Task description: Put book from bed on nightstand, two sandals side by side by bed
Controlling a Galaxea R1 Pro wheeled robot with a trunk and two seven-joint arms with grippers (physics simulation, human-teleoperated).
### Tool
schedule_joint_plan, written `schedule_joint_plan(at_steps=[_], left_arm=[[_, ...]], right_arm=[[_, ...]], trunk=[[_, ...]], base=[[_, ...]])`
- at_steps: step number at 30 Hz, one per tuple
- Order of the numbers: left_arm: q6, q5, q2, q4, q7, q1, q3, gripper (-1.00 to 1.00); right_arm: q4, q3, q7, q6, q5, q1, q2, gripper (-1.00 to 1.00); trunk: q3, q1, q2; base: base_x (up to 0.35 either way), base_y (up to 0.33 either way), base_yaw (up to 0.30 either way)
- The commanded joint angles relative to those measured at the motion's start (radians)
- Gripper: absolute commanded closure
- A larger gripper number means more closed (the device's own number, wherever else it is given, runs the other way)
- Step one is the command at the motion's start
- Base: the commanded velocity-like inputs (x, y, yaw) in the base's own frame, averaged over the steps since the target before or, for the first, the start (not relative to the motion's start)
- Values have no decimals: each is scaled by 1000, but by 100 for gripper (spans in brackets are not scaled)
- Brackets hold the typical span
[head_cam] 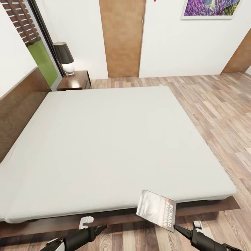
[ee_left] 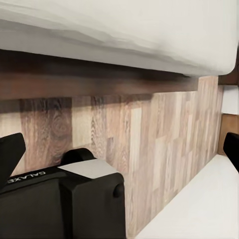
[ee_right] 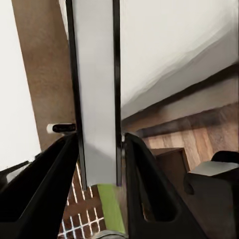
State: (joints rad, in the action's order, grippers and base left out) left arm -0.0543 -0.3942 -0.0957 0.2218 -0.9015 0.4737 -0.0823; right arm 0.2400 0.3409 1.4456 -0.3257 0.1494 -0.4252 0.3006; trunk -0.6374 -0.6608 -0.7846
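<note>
Three views to go through, head camera first. Most of that frame is the bed [head_cam: 115,146], white mattress on a dark wood platform, with the brown headboard [head_cam: 19,104] running along the left edge. The nightstand [head_cam: 75,81] sits in the upper left past the far corner of the mattress, and a lamp [head_cam: 64,57] with a dark shade stands on it. A brown door [head_cam: 122,36] is at top centre, a purple picture [head_cam: 211,7] hangs at top right, and wood floor [head_cam: 216,104] covers the right side. The book [head_cam: 157,210] is at the lower right, tilted, hanging over the near edge of the bed frame. The right gripper [head_cam: 176,228] comes up from the bottom right corner with its tip at the book's lower edge. The left gripper [head_cam: 101,230] sits low at bottom centre-left, just in front of the frame.

Left wrist view: the mattress edge runs across the top, dark frame under it, floor planks below. The left gripper's fingertips [ee_left: 10,154] sit at the far left and far right edges, so the jaws are wide apart with nothing between them.

Right wrist view: the right gripper's two dark fingers [ee_right: 50,184] rise from the bottom with the book [ee_right: 97,99] edge-on between them as a grey slab, jaws narrow and clamped on it.
</note>
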Motion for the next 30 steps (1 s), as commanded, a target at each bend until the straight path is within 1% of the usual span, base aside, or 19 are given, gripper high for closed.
schedule_joint_plan(at_steps=[1,3,4,6,10,15,17,20,23,30], left_arm=[[-6,-8,-1,0,-2,0,-8,-100],[-6,2,-1,0,-3,0,-8,-100],[-6,8,0,-1,-3,1,-8,-100],[-6,11,0,-1,-2,0,-8,-100],[-6,13,2,-1,-2,0,-8,-100],[-6,12,1,-1,-2,0,-8,-100],[-6,11,1,-1,-2,0,-8,-100],[-4,10,1,-9,1,0,-8,-100],[-1,13,1,-36,2,0,-8,-100],[2,15,1,-44,3,0,-8,-100]], right_arm=[[0,1,2,-10,-20,0,7,100],[-1,1,2,-8,-72,0,21,100],[-1,1,2,-4,-87,0,26,100],[-1,1,2,4,-96,0,29,100],[-1,1,1,13,-101,0,30,100],[-1,1,1,87,-102,1,31,100],[-1,1,2,99,-102,1,31,100],[-1,1,1,106,-102,0,31,100],[-1,1,0,108,-102,1,30,100],[-1,1,-1,109,-102,1,29,100]], trunk=[[3,4,7],[9,11,21],[12,15,28],[18,23,42],[21,23,42],[29,23,42],[32,23,42],[37,23,42],[42,23,42],[53,23,42]], base=[[0,0,0],[0,0,0],[0,0,0],[0,0,0],[0,0,0],[0,0,0],[0,0,0],[0,0,0],[0,0,0],[0,0,0]])
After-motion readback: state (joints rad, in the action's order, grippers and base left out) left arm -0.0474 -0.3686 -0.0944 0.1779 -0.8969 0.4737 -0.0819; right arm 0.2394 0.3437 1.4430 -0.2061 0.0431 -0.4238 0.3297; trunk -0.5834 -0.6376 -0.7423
